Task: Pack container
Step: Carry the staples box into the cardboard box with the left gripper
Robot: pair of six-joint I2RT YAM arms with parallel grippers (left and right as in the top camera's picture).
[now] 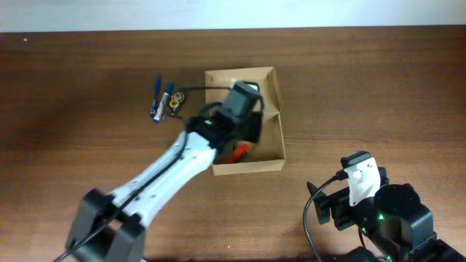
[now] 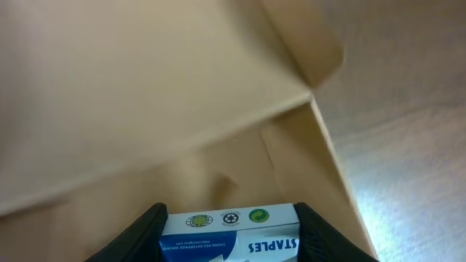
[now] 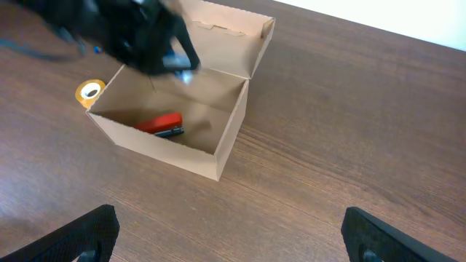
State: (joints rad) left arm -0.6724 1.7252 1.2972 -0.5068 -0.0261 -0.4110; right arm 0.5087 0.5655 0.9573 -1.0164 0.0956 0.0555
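The container (image 1: 247, 167) is lying open on the surface, and the left jaws are hanging aslant over its middle, half-spread and gripping a staples box (image 2: 218, 244). The right jaws are standing wide and empty, well apart from the container's near corner.

- A table (image 1: 73, 87) of dark brown wood grain is seen filling almost the whole overhead view.
- Its grain is laid along the line of the far edge.
- A white strip (image 1: 233, 13) is shown beyond that edge; whether it is wall or floor cannot be told.
- The top is lit evenly, and a soft pale sheen is cast on the wood in the wrist views.
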